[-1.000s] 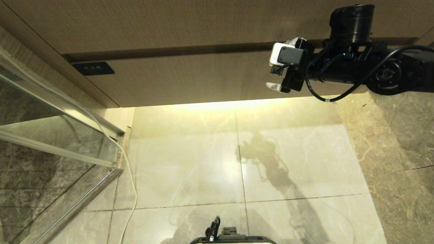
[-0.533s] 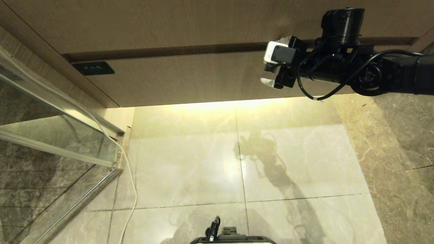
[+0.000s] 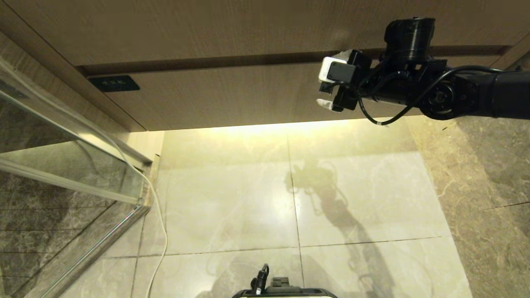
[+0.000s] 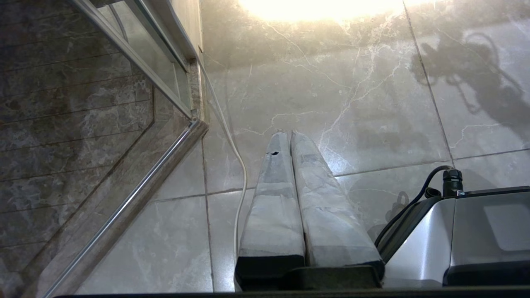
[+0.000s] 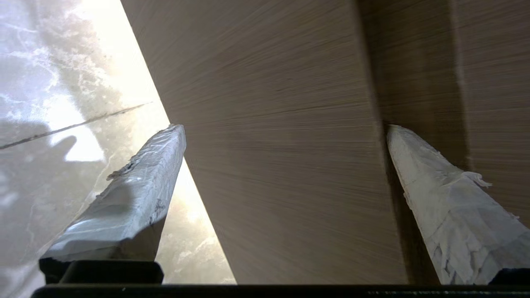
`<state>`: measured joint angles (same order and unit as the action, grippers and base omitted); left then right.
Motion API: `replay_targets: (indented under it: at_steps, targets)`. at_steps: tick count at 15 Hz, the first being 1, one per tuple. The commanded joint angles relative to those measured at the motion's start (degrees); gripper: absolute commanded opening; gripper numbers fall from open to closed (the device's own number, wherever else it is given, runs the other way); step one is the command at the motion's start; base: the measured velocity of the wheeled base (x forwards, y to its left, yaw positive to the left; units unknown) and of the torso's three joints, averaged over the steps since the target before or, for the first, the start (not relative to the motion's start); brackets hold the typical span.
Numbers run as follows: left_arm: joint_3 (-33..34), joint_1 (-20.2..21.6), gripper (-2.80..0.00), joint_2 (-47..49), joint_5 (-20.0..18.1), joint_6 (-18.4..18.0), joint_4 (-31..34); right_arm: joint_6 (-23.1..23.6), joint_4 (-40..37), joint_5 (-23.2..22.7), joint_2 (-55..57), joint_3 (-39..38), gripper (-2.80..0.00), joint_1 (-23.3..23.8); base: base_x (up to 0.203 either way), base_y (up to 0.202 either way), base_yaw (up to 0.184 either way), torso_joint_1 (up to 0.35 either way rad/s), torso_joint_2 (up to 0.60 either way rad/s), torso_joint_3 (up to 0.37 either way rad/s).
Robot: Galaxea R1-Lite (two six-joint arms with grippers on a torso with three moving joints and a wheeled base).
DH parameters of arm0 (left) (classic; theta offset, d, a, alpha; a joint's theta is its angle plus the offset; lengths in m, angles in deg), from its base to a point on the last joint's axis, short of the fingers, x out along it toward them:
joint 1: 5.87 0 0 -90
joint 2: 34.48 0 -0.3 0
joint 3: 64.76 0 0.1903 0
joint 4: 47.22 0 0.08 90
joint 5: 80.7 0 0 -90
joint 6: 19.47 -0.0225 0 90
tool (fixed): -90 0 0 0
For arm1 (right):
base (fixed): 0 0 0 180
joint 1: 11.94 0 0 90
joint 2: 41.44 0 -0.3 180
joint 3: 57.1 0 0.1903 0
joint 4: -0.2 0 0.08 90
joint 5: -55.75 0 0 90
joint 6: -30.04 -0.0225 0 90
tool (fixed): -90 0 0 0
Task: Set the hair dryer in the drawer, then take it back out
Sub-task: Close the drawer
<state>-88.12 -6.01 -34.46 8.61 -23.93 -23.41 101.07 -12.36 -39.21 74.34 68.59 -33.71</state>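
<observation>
The drawer is a wide wood-grain front with a small dark label at its left end, and it is pushed in. My right gripper is open against its right part. In the right wrist view the drawer front fills the space between the taped fingers of the right gripper: one fingertip lies at the dark gap along the drawer's top edge, the other past its lower edge. Nothing is held. The hair dryer is out of view. My left gripper is shut and parked, pointing at the floor.
A plain wood panel sits above the drawer. A glass shower door with a metal frame stands at the left, with a white cable running down beside it. A darker marble wall is at the right. My base shows at the bottom.
My right arm has shifted left along the drawer front, carrying the open gripper with it. The drawer and the left arm have not moved.
</observation>
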Motion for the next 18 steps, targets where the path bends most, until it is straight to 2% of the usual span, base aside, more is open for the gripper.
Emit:
replay_targets:
  at_steps: [1,9,14,18]
  targets:
    - [0.1,0.0,-2.8,0.0,0.0,0.0,0.0,0.4,-0.6,0.0,0.5,0.0,0.0,0.2,0.0,0.0,0.0,0.0,0.0,0.0]
    - [0.1,0.0,-2.8,0.0,0.0,0.0,0.0,1.0,-1.3,0.0,1.5,-0.3,0.0,1.2,0.0,0.0,0.0,0.0,0.0,0.0]
    - [0.1,0.0,-2.8,0.0,0.0,0.0,0.0,-0.1,-13.1,-1.1,-0.5,-0.3,0.0,3.5,0.0,0.0,0.0,0.0,0.0,0.0]
    - [0.1,0.0,-2.8,0.0,0.0,0.0,0.0,-0.4,-14.7,-1.0,-2.1,-1.3,0.0,4.4,0.0,0.0,0.0,0.0,0.0,0.0]
